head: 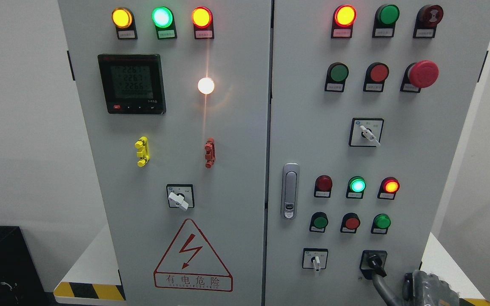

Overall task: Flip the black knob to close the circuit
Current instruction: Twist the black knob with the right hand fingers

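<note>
Before us we see the smooth grey metal cabinet point(236, 127), its left door carrying three round glowing lamps up at eleven o'clock: amber point(122, 17), green point(162, 17) and orange-red point(201, 17). Below them sits a square black digital meter point(131, 83) with a glossy screen, and beside it a small white lamp point(206, 85) burning bright. Lower down we find a knobbly yellow plastic clip point(142, 151), a red one point(209, 153), a white lever switch point(180, 196) on a square plate, and a red-edged triangular warning sign point(192, 257) at six o'clock.

Past the centre seam, a rounded chrome door latch point(290, 191) stands upright. The right door holds rows of domed red and green push buttons, and a fat red mushroom button point(423, 74) at two o'clock.

The black knob point(373, 261) sits at five o'clock on its square black plate, its handle pointing down and to the right. The right hand point(428, 289), grey and metallic, enters at the bottom edge; one dark finger point(382, 289) reaches up to touch the knob's handle. We cannot tell whether the fingers grip it.
</note>
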### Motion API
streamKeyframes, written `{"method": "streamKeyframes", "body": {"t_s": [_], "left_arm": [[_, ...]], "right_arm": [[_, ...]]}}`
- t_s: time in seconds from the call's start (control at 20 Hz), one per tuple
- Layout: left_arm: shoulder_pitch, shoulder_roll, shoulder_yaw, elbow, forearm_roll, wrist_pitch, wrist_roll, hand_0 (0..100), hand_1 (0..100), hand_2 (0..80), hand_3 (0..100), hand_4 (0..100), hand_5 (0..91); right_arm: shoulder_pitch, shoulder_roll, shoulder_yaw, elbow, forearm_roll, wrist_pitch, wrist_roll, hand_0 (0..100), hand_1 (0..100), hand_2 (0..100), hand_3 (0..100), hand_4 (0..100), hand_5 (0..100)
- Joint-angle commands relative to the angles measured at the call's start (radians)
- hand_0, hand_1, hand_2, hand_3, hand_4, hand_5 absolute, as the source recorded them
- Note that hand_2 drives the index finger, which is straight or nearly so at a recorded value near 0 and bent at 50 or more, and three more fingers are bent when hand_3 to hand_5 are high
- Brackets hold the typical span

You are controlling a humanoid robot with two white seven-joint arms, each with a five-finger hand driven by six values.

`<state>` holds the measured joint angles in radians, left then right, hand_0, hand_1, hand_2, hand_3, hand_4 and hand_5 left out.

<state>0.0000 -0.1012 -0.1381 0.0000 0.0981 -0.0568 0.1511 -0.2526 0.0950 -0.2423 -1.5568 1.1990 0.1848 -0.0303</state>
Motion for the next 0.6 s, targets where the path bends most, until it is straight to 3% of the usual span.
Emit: {"method": "streamKeyframes", "body": {"t_s": [0.0, 0.55], "left_arm": [[0.023, 0.0, 0.0, -0.029, 0.0, 0.0, -0.001, 12, 56, 0.0, 0, 0, 0.0], [0.021, 0.0, 0.0, -0.029, 0.0, 0.0, -0.001, 12, 56, 0.0, 0, 0, 0.0]], "right_arm": [[-0.005, -0.003, -0.018, -0.002, -0.003, -0.001, -0.003, 0, 0, 89, 100, 97, 98], [-0.004, -0.004, -0.018, -0.011, -0.019, -0.004, -0.003, 0, 0, 89, 100, 97, 98]]}}
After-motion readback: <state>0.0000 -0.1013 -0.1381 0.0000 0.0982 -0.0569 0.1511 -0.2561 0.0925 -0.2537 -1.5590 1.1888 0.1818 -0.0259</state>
